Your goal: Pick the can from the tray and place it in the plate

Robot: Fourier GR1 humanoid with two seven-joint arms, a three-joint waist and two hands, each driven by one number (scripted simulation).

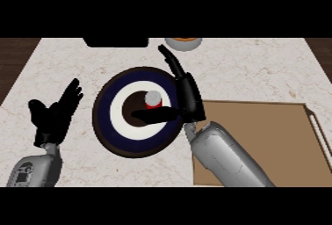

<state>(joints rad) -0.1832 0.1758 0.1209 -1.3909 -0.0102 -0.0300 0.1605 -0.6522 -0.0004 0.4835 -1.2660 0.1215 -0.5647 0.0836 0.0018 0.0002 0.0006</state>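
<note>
A small red can with a silver top stands upright at the dark centre of a round plate with white and navy rings. My right hand is over the plate's right side, its fingers straight and pointing away, its thumb stretched out just below the can. The fingers lie beside the can, not curled round it. The brown tray sits to the right, partly covered by my right forearm. At the left, my left hand rests open, fingers up, off the plate.
A bowl with orange contents stands at the counter's far edge. A black object lies beside it at the back. Dark wood floor shows past the counter's left and right edges.
</note>
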